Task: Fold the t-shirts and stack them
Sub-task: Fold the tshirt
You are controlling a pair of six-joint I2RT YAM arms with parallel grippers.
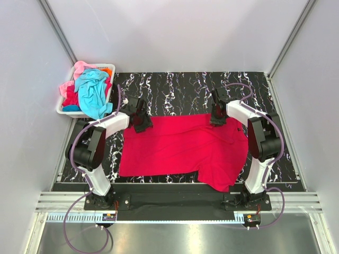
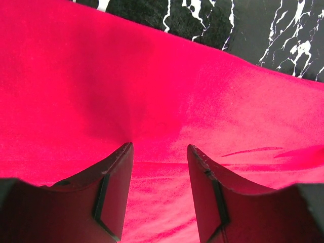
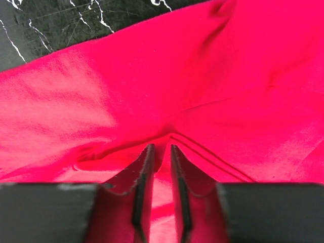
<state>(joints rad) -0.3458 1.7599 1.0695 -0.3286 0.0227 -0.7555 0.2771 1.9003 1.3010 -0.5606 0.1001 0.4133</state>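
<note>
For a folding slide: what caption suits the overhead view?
Left gripper and right gripper at the far edge of a red t-shirt spread on a table; spare shirts in a white basket.

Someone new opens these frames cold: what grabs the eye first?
The red t-shirt stands out first, spread wide across the middle of the black marbled table. The left pincer and the right pincer sit at its far edge, the right one pinching a fold and the left one open on the cloth. At the far left, a white basket holds a heap topped by a turquoise shirt.
</note>
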